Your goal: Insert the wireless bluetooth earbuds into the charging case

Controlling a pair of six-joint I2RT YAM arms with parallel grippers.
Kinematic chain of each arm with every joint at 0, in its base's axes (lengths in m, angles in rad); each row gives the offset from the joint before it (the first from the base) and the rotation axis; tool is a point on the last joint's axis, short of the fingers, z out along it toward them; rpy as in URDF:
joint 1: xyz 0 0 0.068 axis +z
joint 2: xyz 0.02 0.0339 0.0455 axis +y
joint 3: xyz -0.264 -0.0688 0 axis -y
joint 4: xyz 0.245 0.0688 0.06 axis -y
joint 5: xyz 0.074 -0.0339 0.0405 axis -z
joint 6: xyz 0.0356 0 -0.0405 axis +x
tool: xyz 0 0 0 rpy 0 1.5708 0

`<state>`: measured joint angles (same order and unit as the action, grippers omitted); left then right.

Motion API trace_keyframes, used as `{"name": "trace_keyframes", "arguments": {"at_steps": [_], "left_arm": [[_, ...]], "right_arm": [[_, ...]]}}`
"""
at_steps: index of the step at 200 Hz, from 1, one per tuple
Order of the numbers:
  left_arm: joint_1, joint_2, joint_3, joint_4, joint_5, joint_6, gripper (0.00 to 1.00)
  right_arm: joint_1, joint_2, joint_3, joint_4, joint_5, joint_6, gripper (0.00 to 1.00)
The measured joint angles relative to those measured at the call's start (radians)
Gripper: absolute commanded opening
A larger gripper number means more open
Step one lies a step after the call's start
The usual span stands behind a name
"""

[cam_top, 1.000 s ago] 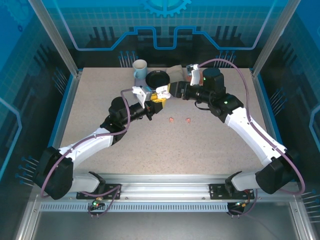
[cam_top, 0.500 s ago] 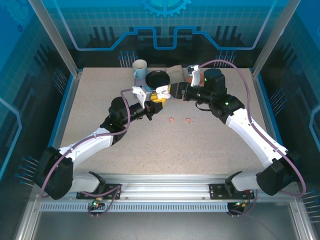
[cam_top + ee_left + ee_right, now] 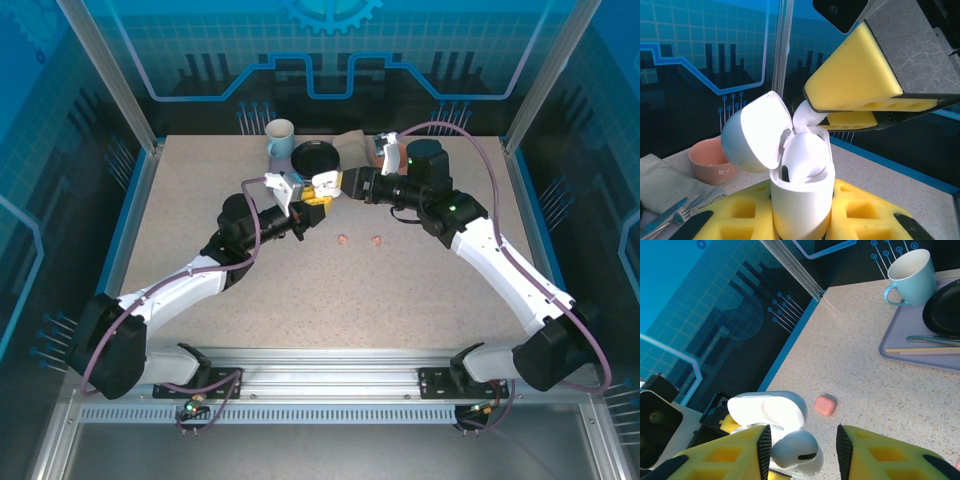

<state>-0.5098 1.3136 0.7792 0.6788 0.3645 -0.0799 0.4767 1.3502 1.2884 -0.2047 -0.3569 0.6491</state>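
Observation:
My left gripper [image 3: 306, 203] is shut on a white charging case [image 3: 800, 200], holding it upright with its lid [image 3: 767, 412] swung open. A white earbud [image 3: 805, 155] stands in the case's mouth. Its upper end is between the open yellow pad tips of my right gripper [image 3: 329, 186], which reaches in from the right and hangs directly over the case. From the right wrist, that earbud [image 3: 792, 447] lies between the two fingers, nearer the left one. Two small pink blocks [image 3: 343, 239] [image 3: 376, 240] lie on the table in front of the grippers, apart from both.
Behind the grippers a lavender tray [image 3: 900, 347] carries a black plate [image 3: 315, 157], chopsticks [image 3: 925, 350] and cutlery, with a light blue mug [image 3: 280, 135] at its left end. A pink bowl [image 3: 710, 160] and a napkin with cutlery [image 3: 670, 215] also lie at the back.
Almost nothing differs. The right wrist has shifted very slightly while both grippers stay together at the case.

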Motion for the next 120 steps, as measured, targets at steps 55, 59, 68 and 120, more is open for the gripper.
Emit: {"name": "trace_keyframes", "arguments": {"at_steps": [55, 59, 68, 120], "left_arm": [[0.000, 0.000, 0.000, 0.000, 0.000, 0.000, 0.00], [0.000, 0.000, 0.000, 0.000, 0.000, 0.000, 0.00], [0.000, 0.000, 0.000, 0.000, 0.000, 0.000, 0.00], [0.000, 0.000, 0.000, 0.000, 0.000, 0.000, 0.00]], "right_arm": [[0.000, 0.000, 0.000, 0.019, -0.021, 0.014, 0.33], [0.000, 0.000, 0.000, 0.020, -0.022, 0.013, 0.31], [-0.001, 0.000, 0.000, 0.023, -0.023, 0.019, 0.29], [-0.002, 0.000, 0.000, 0.027, -0.029, 0.025, 0.25]]}}
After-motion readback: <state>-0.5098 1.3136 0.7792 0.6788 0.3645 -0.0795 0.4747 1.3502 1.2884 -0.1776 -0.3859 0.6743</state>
